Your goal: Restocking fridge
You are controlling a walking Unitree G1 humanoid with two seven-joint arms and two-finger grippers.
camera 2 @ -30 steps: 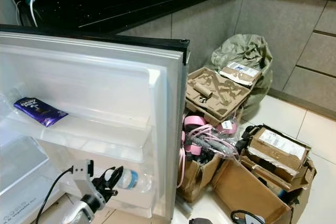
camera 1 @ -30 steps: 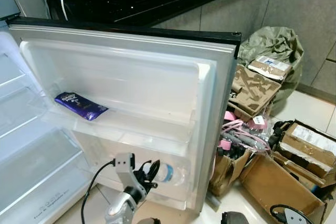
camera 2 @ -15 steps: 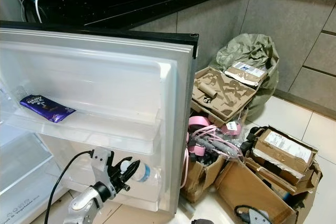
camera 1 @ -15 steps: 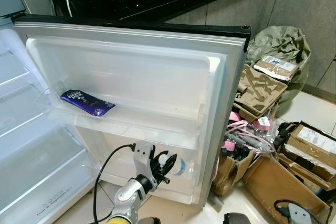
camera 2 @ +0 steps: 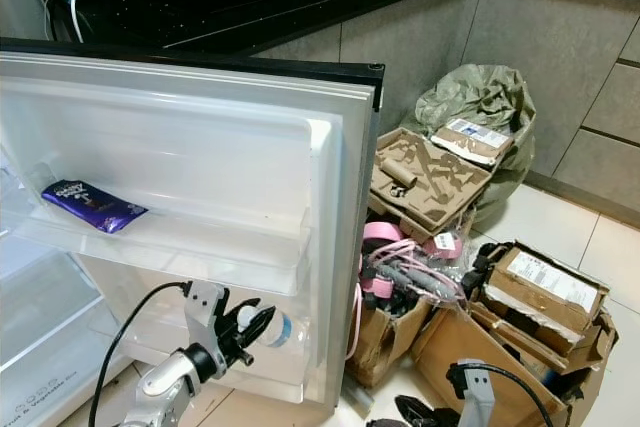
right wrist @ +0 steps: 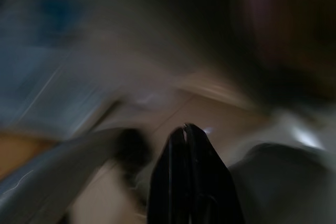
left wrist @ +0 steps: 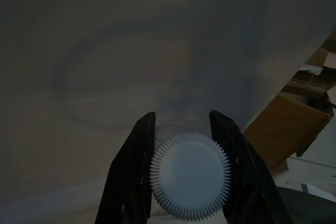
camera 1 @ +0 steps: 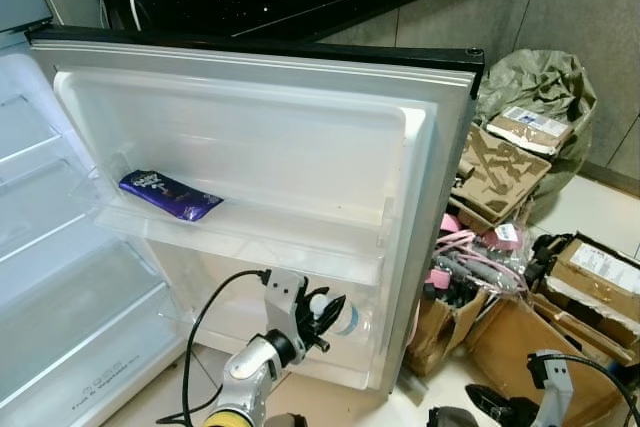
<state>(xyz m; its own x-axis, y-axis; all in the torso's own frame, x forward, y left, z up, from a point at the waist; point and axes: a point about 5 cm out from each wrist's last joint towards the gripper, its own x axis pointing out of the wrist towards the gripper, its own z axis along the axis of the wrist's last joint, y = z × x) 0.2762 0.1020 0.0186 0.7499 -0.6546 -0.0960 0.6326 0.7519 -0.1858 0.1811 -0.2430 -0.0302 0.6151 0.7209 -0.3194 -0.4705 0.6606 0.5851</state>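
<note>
Since the earlier frames my left gripper point(camera 1: 322, 309) has edged further in toward the lower shelf of the open fridge door point(camera 1: 300, 137), and my right gripper point(right wrist: 186, 129) has come up into sight low on my right, near the cardboard boxes point(camera 2: 540, 292) on the floor.

My left gripper is clamped on a water bottle point(camera 1: 340, 315) by its ribbed white cap point(left wrist: 190, 176), one black finger point(left wrist: 137, 153) on each side of it. The bottle lies roughly level, its long axis running away from my fingers, cap end toward my wrist and its base toward the door's inner face, inside the lower door shelf. It extends straight out beyond my fingertips.

My right gripper's fingers are pressed together with nothing between them; that wrist view is heavily blurred.

A purple chocolate bar point(camera 1: 170, 194) lies flat on the door shelf above, well apart from the bottle.
</note>
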